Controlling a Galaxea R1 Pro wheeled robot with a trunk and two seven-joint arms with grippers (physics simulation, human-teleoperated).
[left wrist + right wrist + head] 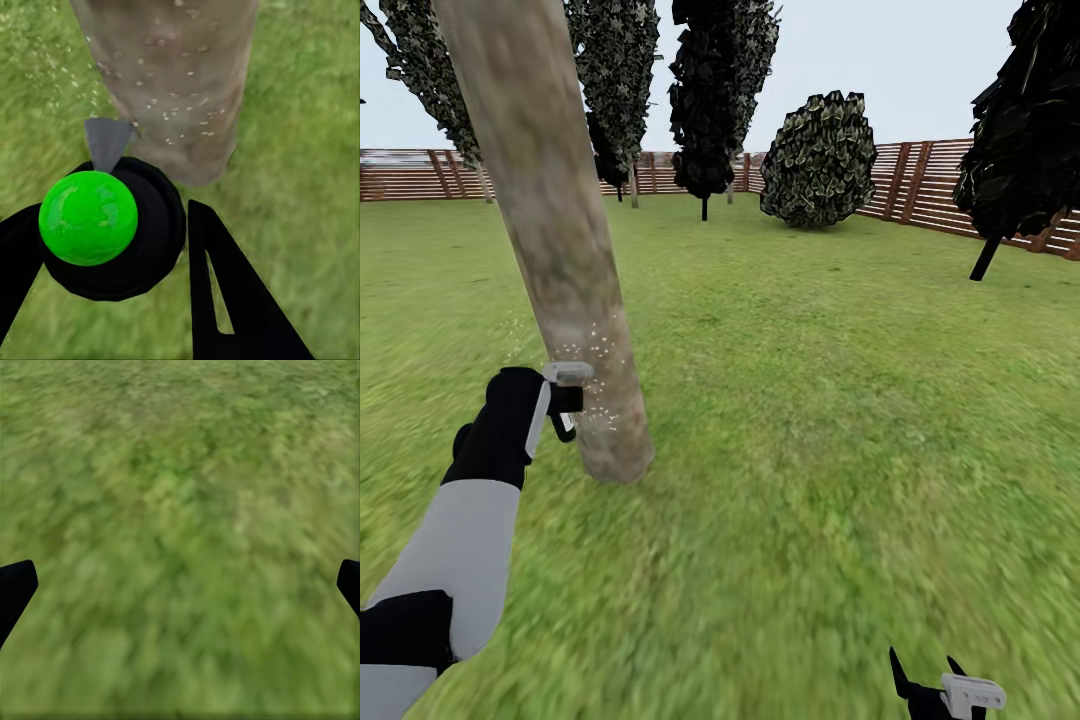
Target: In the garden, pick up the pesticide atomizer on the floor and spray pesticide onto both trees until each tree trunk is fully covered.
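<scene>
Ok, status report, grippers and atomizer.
Left gripper shut on atomizer, nozzle at tree trunk, droplets on bark. Right gripper open over grass. Nothing in the way.

Mottled, matt, pale bark on tree trunk (550, 250); glossy green plastic cap on black atomizer (112, 229); slatted brown wooden fence (950, 195).

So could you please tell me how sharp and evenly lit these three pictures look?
Head view: flat, even light, no cast shadow under the tree trunk; the near grass is smeared. Left wrist view: the atomizer is crisp, the grass soft. Right wrist view: the grass is blurred throughout, with dark fingertips at the edges.
</scene>
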